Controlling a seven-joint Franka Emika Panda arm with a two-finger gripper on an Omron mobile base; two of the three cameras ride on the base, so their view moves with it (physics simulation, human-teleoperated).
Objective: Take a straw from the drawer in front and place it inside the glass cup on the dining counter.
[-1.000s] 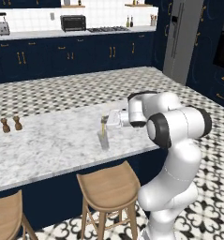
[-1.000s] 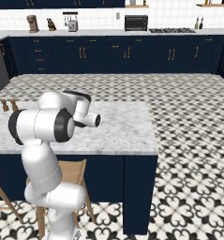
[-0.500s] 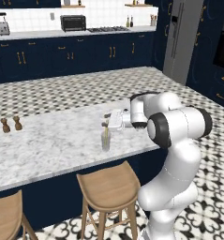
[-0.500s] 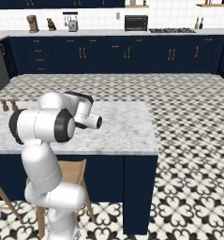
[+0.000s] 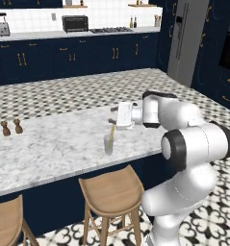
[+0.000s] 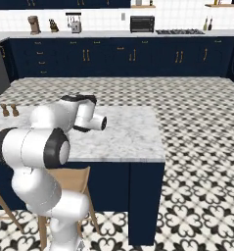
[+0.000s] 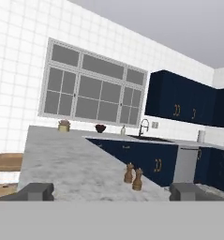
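Fingers of the robot stand wide apart and hold nothing; in the hand view the two grey tips sit far from each other at the bottom edge. They hang over the desk, just above the glass cup, and the hand lies almost level, pointing along the slab.

After that, from big to small. On the long marble desk with its navy base, the white arm reaches out from 4 o'clock in the left base view. Two wooden stools stand below the near edge of the desk. The glass cup stands upright near this edge, at about 7 o'clock from the fingers. The straw is inside the cup, leaning a little, and its top comes out above the rim toward the fingers. I cannot tell if the top touches them. Two small brown shakers stand well apart from the cup, at 9 o'clock.
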